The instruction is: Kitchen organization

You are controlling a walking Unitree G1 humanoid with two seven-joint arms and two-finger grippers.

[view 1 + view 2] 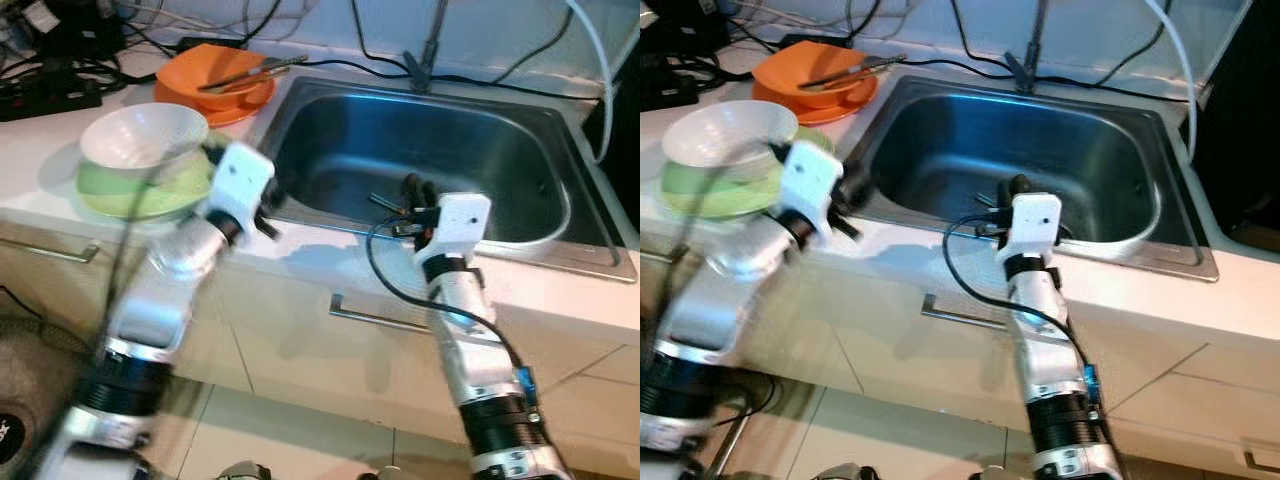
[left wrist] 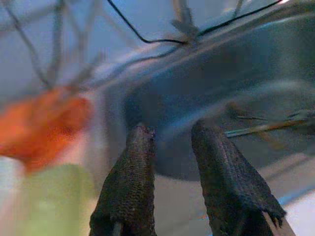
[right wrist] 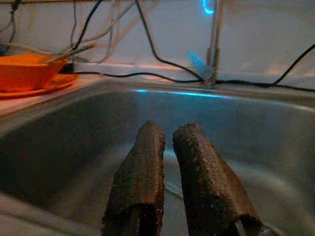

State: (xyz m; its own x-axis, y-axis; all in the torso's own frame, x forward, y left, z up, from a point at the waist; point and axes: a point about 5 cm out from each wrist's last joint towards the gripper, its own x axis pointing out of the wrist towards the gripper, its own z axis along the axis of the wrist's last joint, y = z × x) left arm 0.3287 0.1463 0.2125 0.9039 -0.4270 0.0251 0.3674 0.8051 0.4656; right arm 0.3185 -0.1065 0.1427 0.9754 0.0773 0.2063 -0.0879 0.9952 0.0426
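Observation:
A steel sink [image 1: 500,130] sits in the white counter, with a few utensils [image 1: 385,205] lying on its bottom near the front wall. My right gripper [image 1: 415,190] reaches over the sink's front rim just above them, its fingers [image 3: 142,162] slightly apart with nothing between them. My left gripper [image 1: 268,212] hovers at the sink's front left corner, open and empty [image 2: 174,129]. Just left of it a white bowl [image 1: 140,135] rests on a green dish [image 1: 150,190]. Behind them an orange bowl [image 1: 215,70] on an orange plate holds utensils [image 1: 250,72].
Black cables and a power strip [image 1: 50,95] run along the back of the counter. A faucet stem [image 1: 432,40] rises behind the sink. Cabinet fronts with metal handles [image 1: 370,315] lie below the counter edge. A dark object [image 1: 1240,120] stands to the sink's right.

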